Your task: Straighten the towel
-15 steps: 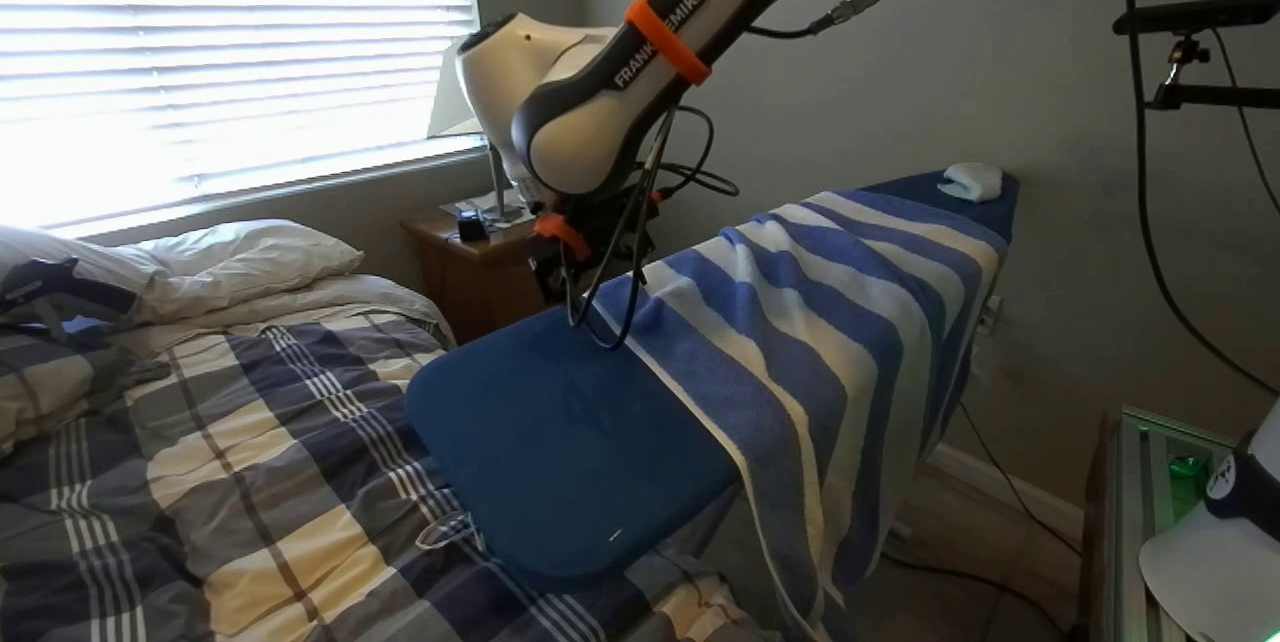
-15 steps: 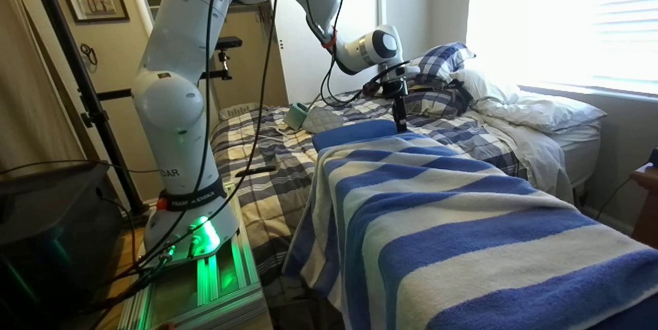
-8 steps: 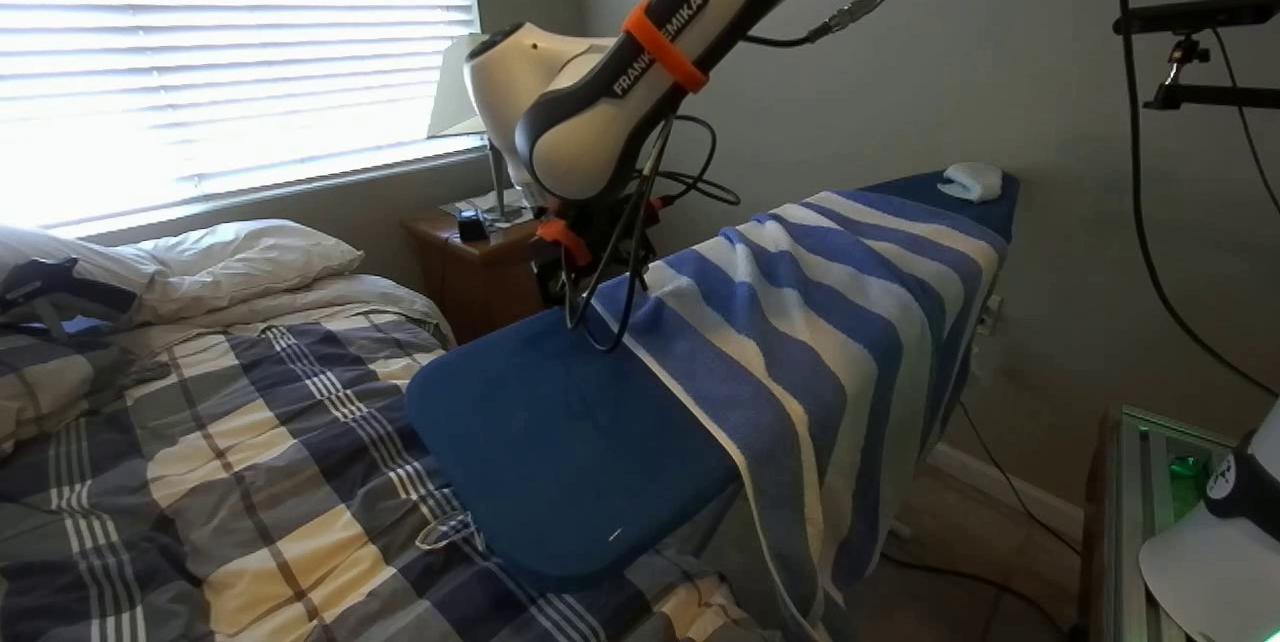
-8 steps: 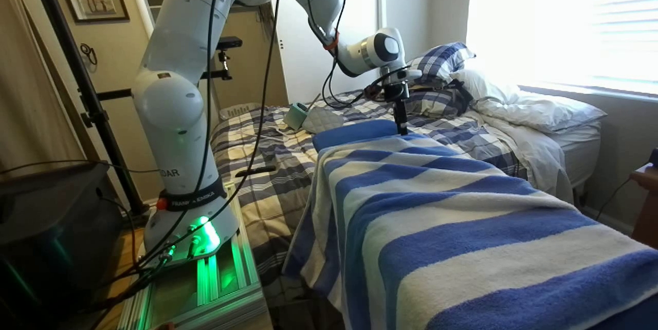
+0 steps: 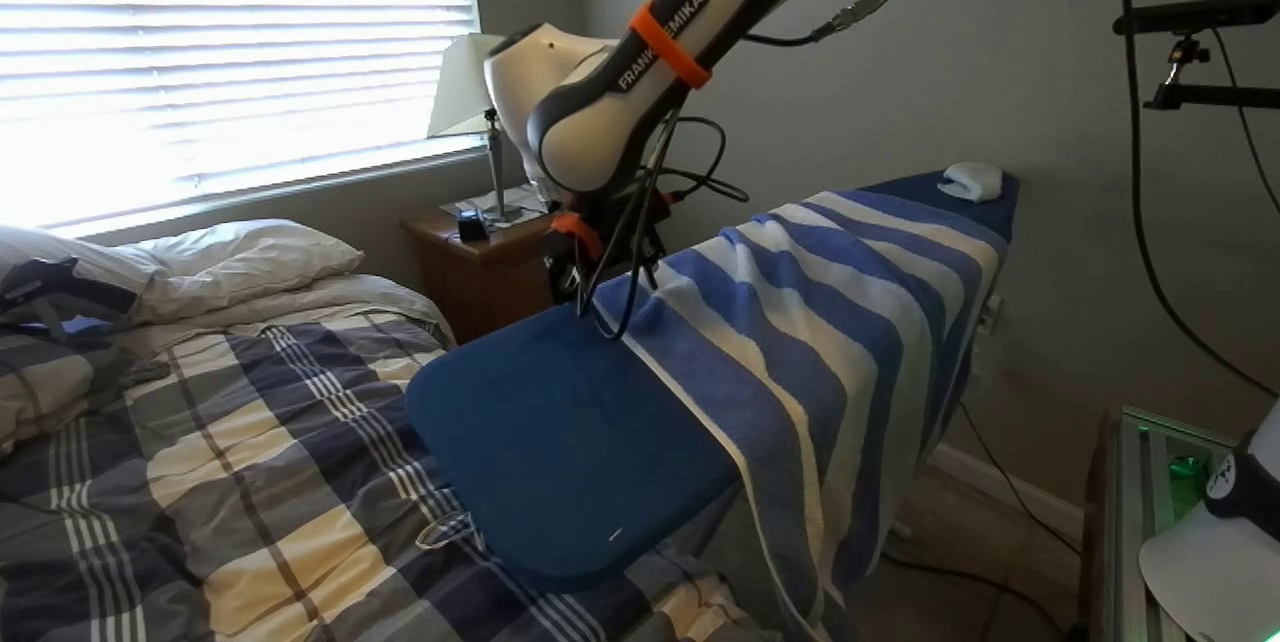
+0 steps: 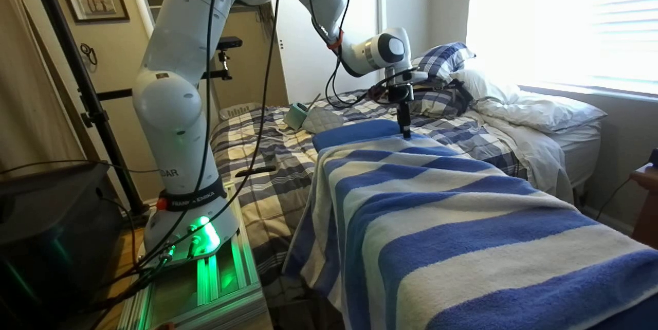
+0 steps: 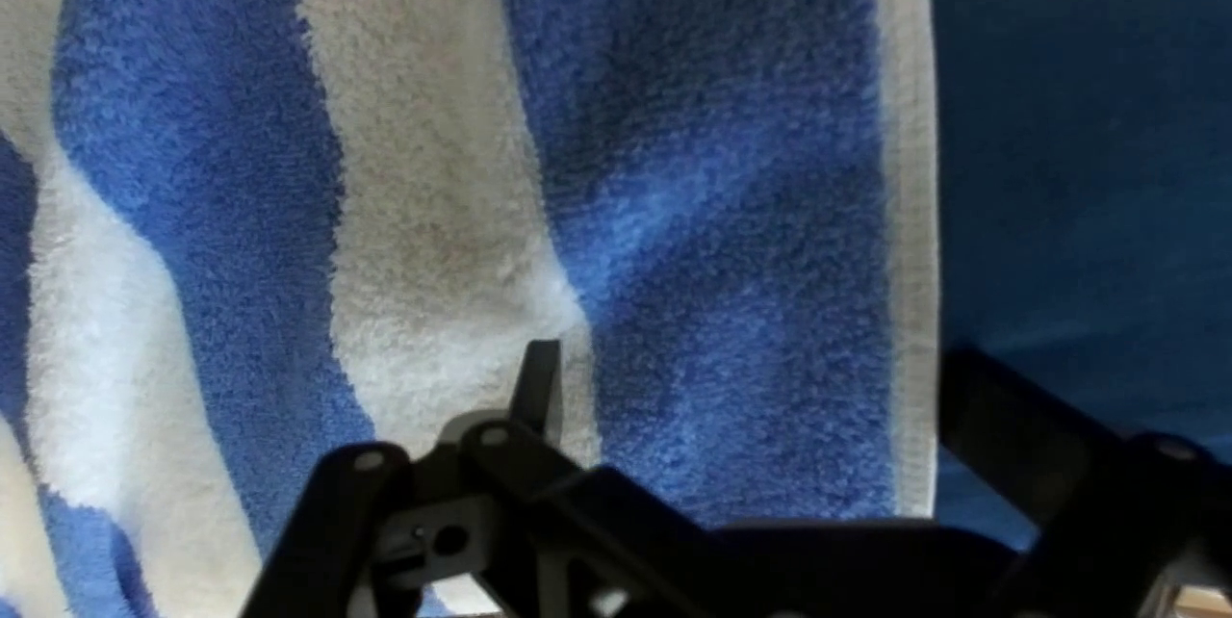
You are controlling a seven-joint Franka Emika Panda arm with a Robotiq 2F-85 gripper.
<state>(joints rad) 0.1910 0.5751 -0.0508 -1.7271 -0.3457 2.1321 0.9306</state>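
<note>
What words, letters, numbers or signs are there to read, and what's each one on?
"FRANK" and "EMIKA": on the robot arm, orange band between.
"FRAN... EMIKA": dark ring low on the arm, some letters covered.
"DAR": on the arm above that ring; first letter unsure.
Round sign on that ring: too small to read.

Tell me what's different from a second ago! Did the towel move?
The gripper moved a little away from the bare end of the ironing board, farther over the towel. It is open, holding nothing. The towel and ironing board look the same.
</note>
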